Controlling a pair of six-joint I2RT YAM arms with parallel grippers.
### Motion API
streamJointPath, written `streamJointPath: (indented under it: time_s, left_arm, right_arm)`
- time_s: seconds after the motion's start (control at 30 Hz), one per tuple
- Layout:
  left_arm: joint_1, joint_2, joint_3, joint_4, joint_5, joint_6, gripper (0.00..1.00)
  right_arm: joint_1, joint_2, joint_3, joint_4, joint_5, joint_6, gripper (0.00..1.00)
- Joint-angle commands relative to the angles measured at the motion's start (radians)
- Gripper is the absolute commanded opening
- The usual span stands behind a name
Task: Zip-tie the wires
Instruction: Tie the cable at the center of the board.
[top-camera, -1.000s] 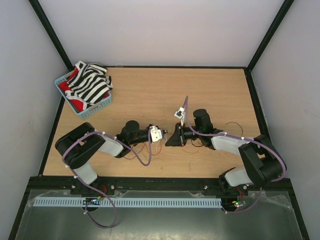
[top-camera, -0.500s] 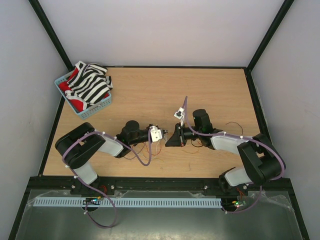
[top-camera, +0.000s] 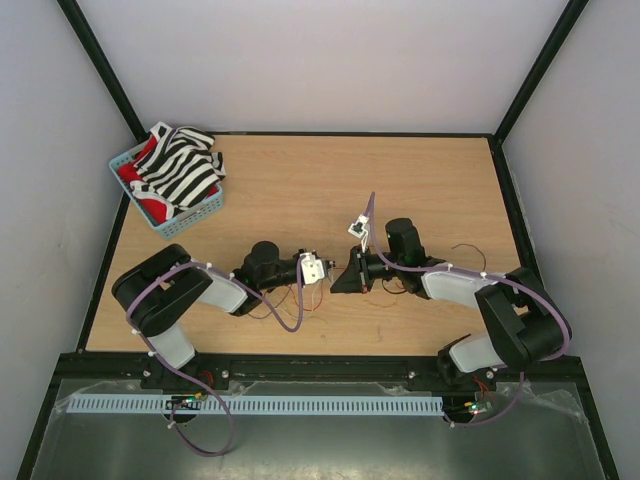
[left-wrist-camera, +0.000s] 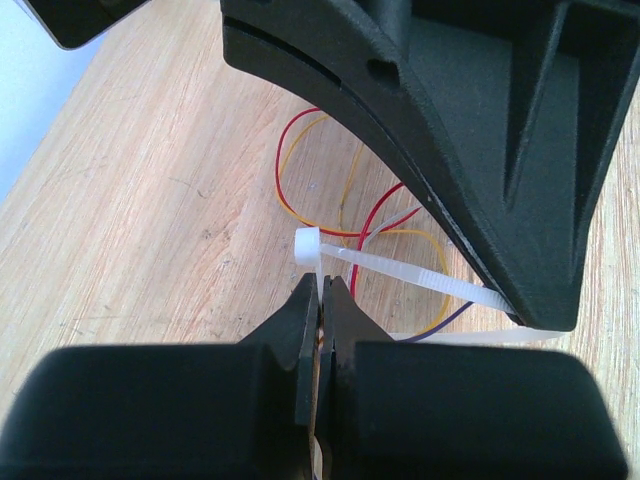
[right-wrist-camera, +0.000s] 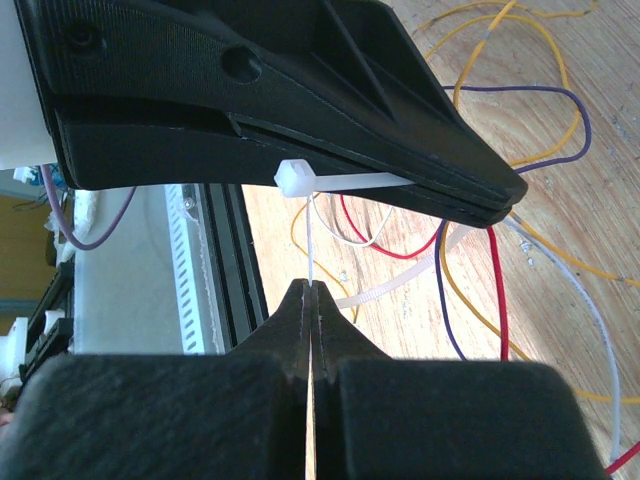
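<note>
Above wires (right-wrist-camera: 497, 300), left gripper (left-wrist-camera: 322, 290), right gripper (right-wrist-camera: 310, 295), both pinching zip tie (left-wrist-camera: 400, 270)

The black-jointed, grey-shelled left arm (top-camera: 165, 297) and its twin right arm (top-camera: 525, 322) both carry thin purple cables (top-camera: 287, 322). Matte black wedge-shaped fingers (left-wrist-camera: 293, 338), plus little white wrist boxes (top-camera: 312, 268).

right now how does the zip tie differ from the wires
Colour: the zip tie is pale whitish; the wires are red, orange and purple. Shape: the zip tie is a flat strip with a blocky head; the wires curl in loops. Pose: the zip tie is pinched by the left gripper and the right gripper, above the table; the wires lie on it. Both are thin.
</note>
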Motion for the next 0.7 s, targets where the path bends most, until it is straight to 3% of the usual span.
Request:
streamJointPath:
  time_s: [0.0,0.67]
  left_arm:
    - [-0.002,0.009,0.003,0.041,0.017,0.008,0.0]
    - [-0.016,0.018,-0.005,0.044,0.002,0.025,0.0]
  right_arm:
    - [0.0,-0.025,0.024,0.001,-0.023,-0.012,0.0]
    - [0.001,-0.015,0.037,-0.005,-0.021,-0.011,0.0]
